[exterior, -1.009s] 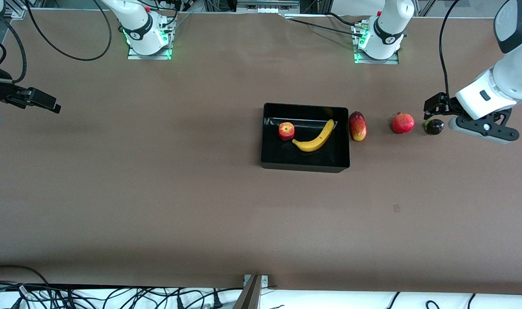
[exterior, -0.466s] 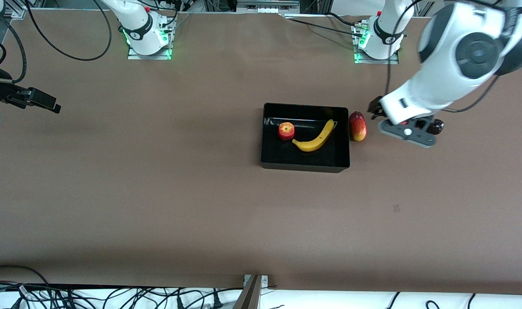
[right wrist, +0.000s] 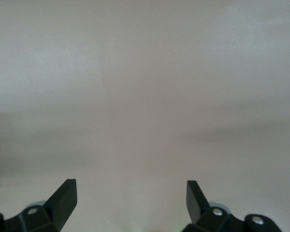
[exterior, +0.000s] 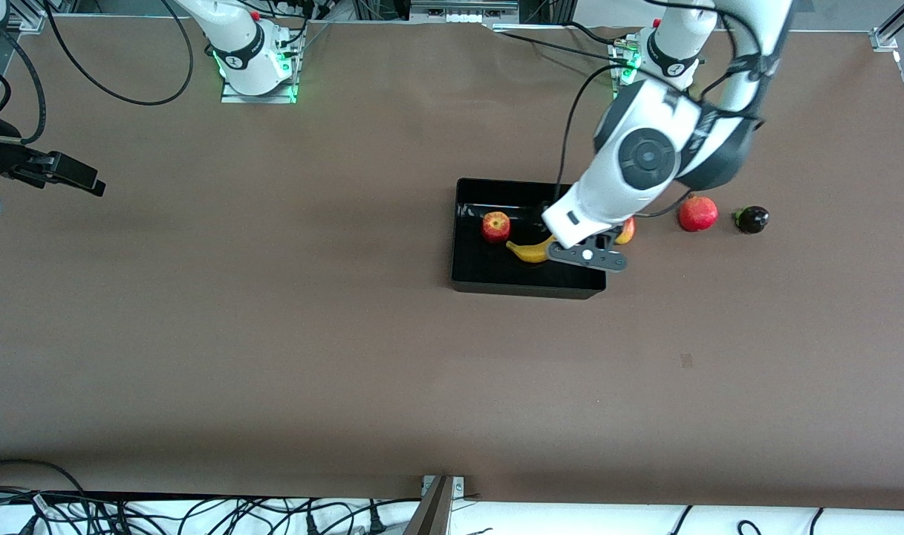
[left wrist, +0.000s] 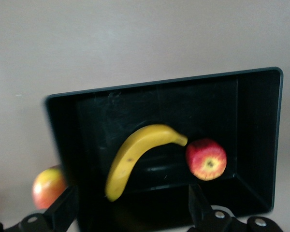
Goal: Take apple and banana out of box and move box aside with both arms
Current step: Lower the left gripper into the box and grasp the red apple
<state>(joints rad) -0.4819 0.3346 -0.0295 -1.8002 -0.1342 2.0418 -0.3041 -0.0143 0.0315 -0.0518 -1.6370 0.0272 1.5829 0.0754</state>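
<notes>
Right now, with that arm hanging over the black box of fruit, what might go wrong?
The open left gripper is over the banana, whose tip looks close to the apple; closing could nudge the apple. The box walls leave the fingers little room. The mango lies just outside the box and could be bumped.

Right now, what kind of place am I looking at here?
Likely a robotics lab bench: two bolted-down arms, the left arm over a black box of fruit, and loose cables along the table edge.
</notes>
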